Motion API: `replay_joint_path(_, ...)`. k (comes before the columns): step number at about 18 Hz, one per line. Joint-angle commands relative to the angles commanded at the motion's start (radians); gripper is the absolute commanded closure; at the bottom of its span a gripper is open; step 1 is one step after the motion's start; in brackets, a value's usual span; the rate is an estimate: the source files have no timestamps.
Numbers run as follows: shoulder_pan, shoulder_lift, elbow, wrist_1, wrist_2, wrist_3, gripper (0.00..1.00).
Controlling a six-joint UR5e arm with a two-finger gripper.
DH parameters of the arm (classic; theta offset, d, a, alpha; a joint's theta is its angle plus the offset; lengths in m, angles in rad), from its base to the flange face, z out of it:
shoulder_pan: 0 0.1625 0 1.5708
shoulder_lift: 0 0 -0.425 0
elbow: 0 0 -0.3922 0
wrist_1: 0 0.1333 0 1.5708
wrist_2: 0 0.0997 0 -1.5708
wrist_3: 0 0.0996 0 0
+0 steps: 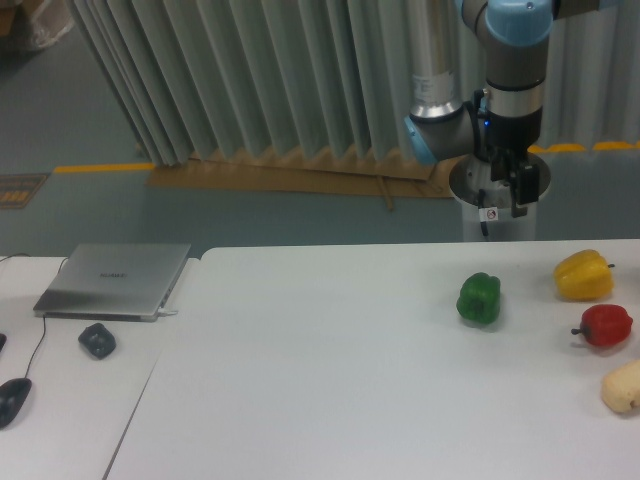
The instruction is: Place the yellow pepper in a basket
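Yellow pepper resting on the white table near its right edge, below and to the right of the gripper, which hangs above the table's far edge, well apart from it; whether its fingers are parted or closed cannot be told. Green pepper lies to the left, red pepper just below, beige lump at the right border. Laptop and two mice occupy the adjoining left table.
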Motion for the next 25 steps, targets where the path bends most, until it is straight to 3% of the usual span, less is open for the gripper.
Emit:
replay_joint_path(3, -0.035, -0.002, 0.000, 0.008, 0.008, -0.002, 0.00)
replay_joint_path(25, -0.081, -0.002, -0.011, 0.012, 0.032, -0.003, 0.00)
